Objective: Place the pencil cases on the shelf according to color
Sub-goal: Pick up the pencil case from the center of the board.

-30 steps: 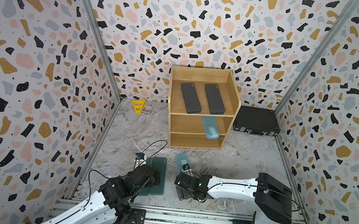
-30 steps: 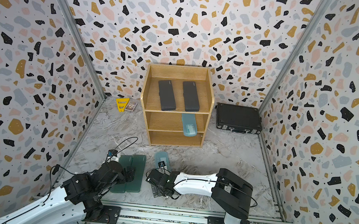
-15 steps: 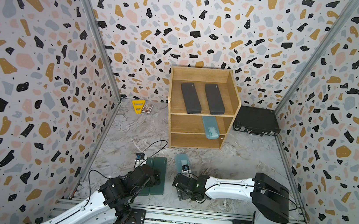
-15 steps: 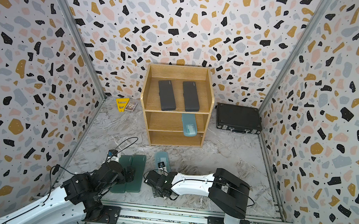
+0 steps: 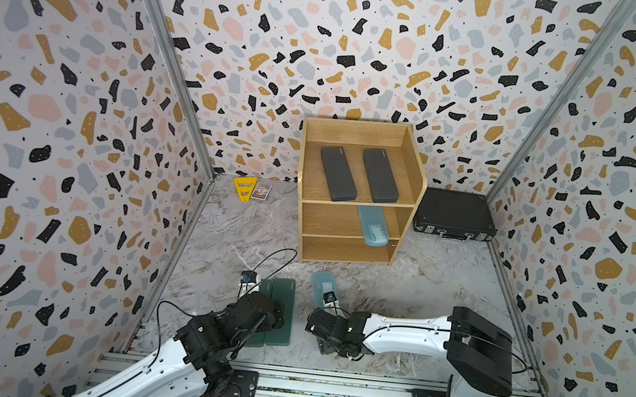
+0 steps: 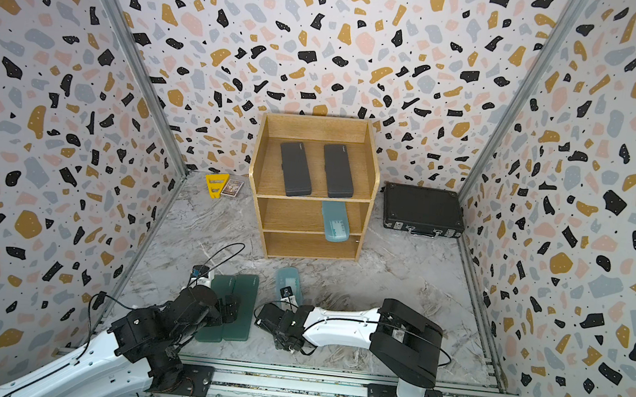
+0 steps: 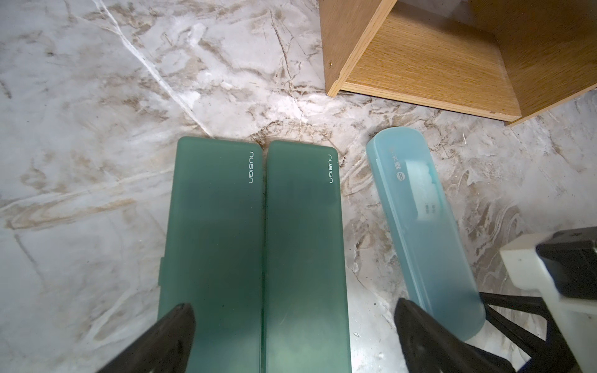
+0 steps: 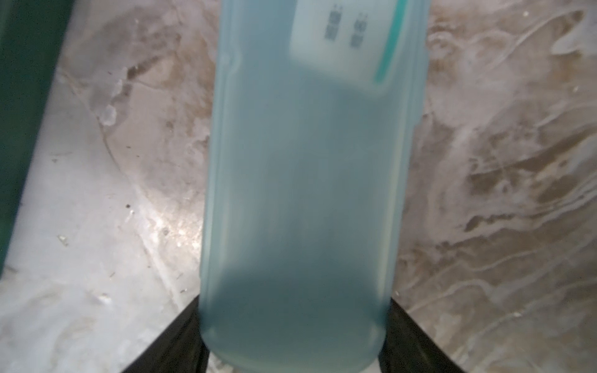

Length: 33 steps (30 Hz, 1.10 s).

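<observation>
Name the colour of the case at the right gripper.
The case is translucent light blue; see right wrist view.

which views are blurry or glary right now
right wrist view: the blue case is soft and smeared, label print unreadable, bright sheen on the floor; left wrist view: sharp, lettering on the green cases readable; both top views: crisp, evenly lit

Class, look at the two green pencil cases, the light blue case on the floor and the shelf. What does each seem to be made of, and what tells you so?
The green cases look like frosted matte plastic: soft sheen, moulded rounded corners. The light blue case seems translucent plastic: a white label shows hazily. The shelf is wood or wood-look board: brown grain, satin finish.
</observation>
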Each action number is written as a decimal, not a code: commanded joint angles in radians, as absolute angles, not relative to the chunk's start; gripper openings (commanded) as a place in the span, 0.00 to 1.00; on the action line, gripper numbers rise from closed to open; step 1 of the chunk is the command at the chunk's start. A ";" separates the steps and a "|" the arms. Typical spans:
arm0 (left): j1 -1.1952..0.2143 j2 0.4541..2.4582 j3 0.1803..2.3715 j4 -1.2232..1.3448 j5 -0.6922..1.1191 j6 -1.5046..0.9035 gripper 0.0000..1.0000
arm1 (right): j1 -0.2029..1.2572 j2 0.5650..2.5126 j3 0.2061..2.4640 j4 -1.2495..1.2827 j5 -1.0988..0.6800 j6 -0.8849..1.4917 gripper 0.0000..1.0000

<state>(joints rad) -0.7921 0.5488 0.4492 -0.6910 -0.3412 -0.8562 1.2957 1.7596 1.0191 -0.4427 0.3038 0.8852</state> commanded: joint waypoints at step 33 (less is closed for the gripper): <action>-0.785 0.469 0.434 -0.753 -0.355 -0.845 1.00 | 1.260 1.820 1.159 -0.639 0.248 0.853 0.94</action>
